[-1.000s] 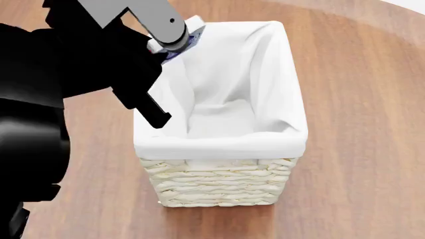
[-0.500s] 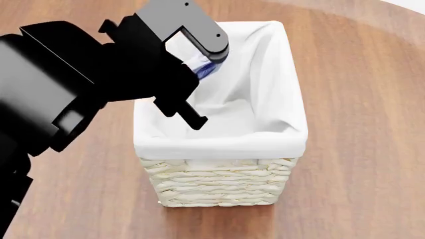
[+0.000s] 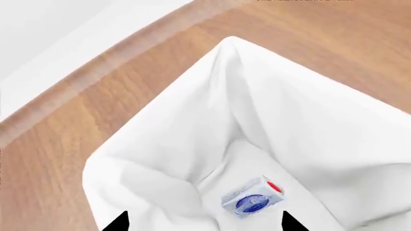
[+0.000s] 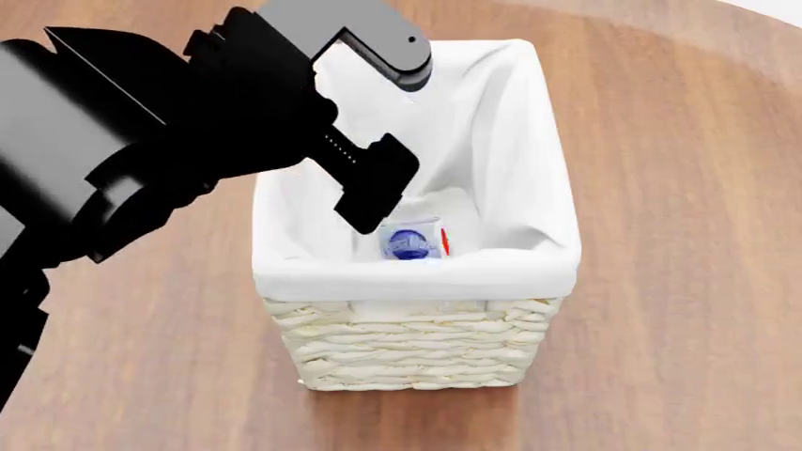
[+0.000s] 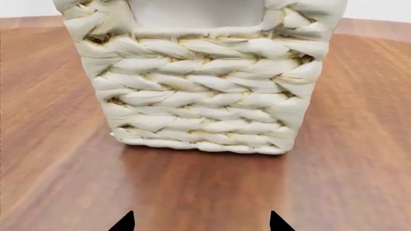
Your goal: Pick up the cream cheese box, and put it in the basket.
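My left pincer (image 4: 382,132) is hanging spread over the basket (image 4: 414,352), box (image 4: 410,242) lying inside; withdrawing carelessly risks snagging the liner (image 4: 527,141).

My left gripper (image 4: 382,132) is black with a grey outer link, dark against the white cloth liner (image 4: 501,122) of the basket (image 4: 414,343). Below the liner the basket's wall is cream-white, woven in thick braided rows. Inside the basket lies the cream cheese box (image 4: 411,242), white with a blue round logo and a red mark. Around the basket the table (image 4: 677,188) is warm brown wood grain.
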Robot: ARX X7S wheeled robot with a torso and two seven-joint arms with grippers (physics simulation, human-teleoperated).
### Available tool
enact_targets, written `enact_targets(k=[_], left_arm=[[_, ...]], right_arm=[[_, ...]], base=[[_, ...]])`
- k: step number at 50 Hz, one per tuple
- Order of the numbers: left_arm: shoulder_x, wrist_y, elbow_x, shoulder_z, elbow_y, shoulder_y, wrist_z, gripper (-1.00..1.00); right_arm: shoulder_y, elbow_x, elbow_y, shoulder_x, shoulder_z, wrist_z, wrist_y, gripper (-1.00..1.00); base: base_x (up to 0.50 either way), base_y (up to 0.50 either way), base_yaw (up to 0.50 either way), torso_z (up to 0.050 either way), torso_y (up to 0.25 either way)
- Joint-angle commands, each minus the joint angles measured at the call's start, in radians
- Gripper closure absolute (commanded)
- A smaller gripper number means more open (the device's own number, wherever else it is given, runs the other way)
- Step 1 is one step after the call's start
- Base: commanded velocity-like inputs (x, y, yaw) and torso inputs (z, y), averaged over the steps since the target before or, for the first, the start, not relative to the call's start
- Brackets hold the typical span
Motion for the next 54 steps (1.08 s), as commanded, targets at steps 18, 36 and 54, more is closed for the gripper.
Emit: enact_targets(k=[18,36,54], left_arm=[[-0.136,-0.116,-0.232,-0.164,0.365,-0.006,-0.129,-1.00],[-0.495,-0.346,-0.911,-0.636,1.083,0.213,-0.737,-1.00],[-0.591,0.571,-0.148,-0.581,1.333,1.305,-0.403,-1.00]], right_arm=[[0.018,-0.006,0.027,-0.003,-0.014,0.004,-0.003,-1.00],[0.038,-0.005,0.050,-0.009,-0.014,0.020,0.011,-1.00],[0.045,-0.031,0.015,-0.005,-0.026,0.058,0.058,-1.00]], base=[[0.00,0.00,0.00,0.000,0.000],[0.00,0.00,0.00,0.000,0.000],[0.00,0.00,0.00,0.000,0.000]])
